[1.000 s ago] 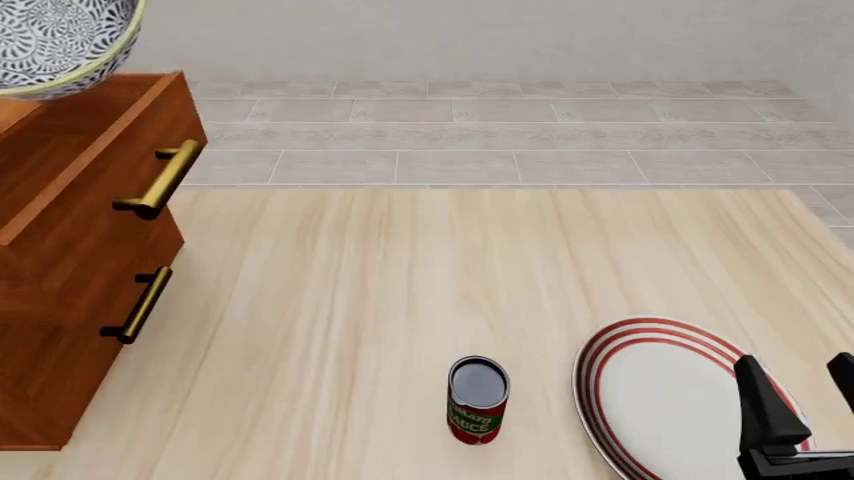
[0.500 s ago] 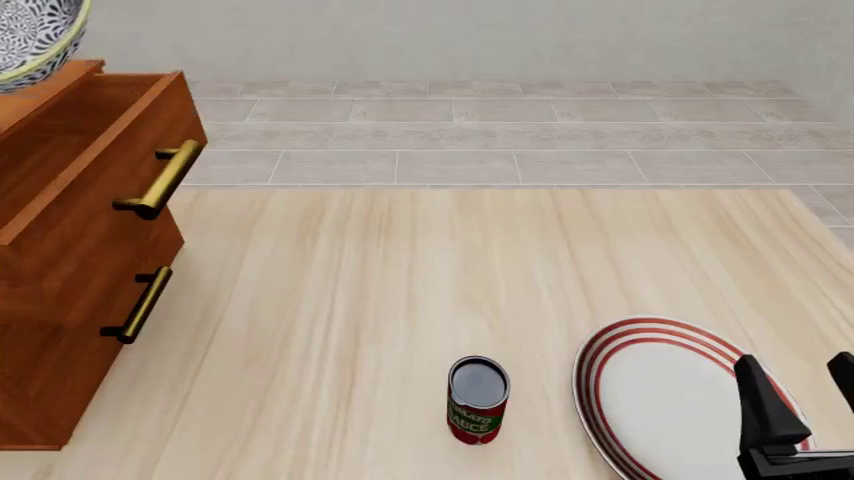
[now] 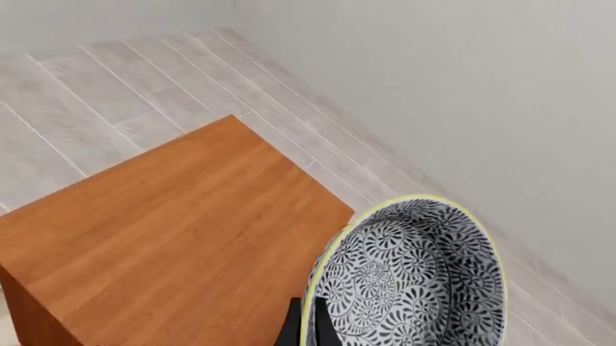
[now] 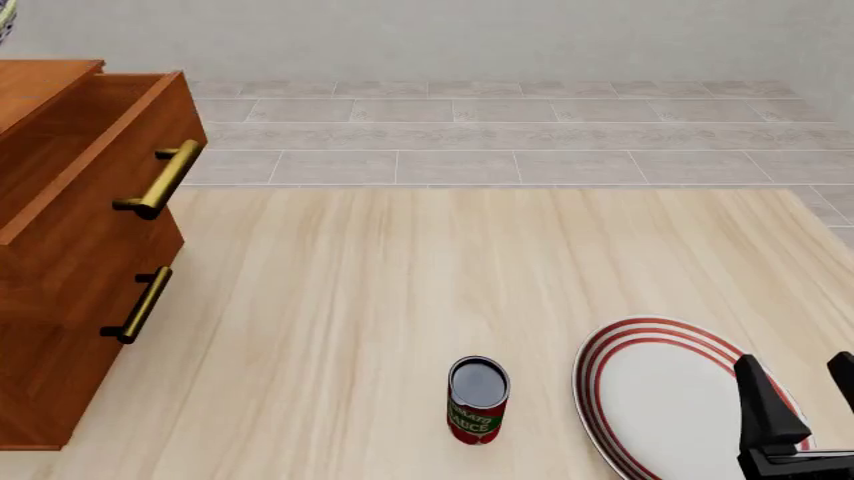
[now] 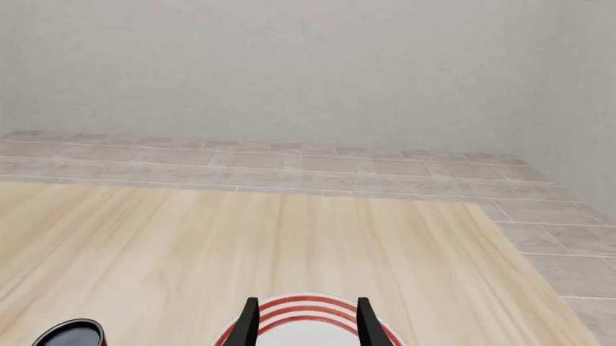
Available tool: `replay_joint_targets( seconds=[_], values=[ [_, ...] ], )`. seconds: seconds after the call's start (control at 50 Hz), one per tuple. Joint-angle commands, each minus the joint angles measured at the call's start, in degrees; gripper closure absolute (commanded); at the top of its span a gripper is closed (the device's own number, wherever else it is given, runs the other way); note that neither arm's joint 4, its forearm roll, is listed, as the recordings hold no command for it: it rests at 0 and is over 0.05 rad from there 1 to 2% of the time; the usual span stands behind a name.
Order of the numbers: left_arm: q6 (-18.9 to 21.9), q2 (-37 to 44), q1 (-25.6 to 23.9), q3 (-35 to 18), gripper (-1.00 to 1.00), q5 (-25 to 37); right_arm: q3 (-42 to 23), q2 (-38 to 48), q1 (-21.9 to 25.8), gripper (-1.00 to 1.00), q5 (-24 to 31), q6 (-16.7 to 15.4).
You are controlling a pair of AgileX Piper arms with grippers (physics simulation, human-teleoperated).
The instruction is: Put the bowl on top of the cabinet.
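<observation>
The black-and-white floral bowl (image 3: 414, 281) hangs tilted just past an edge of the reddish-brown cabinet's flat top (image 3: 173, 238) in the left wrist view. My left gripper (image 3: 306, 333) is shut on its yellowish rim, one finger inside and one outside. In the front view only a sliver of the bowl (image 4: 6, 18) shows at the top left corner, above the cabinet (image 4: 80, 240); the left gripper is out of that frame. My right gripper (image 4: 798, 395) stands open over the plate at the table's near right, holding nothing.
The cabinet's upper drawer (image 4: 127, 150) stands pulled out, brass handle (image 4: 163, 180) toward the table's middle. A tomato sauce can (image 4: 478, 400) stands near the front edge. The white red-ringed plate (image 4: 654, 390) lies to its right. Tiled floor lies beyond the table.
The bowl has moved left and up, nearly leaving the front view at its top left corner. The right arm, can and plate have stayed still.
</observation>
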Motion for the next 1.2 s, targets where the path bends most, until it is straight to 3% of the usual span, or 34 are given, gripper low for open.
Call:
replay_joint_targets(
  seconds=[0.02, 1.2],
  values=[
    [-0.27, -0.45, 2.48, -0.19, 1.0, -0.52, 0.0, -0.02, -0.01, -1.0, 0.05, 0.01],
    [-0.29, -0.01, 7.52, 5.61, 1.0, -3.65, 0.0, -0.55, -0.2, -1.0, 0.56, 0.1]
  ],
)
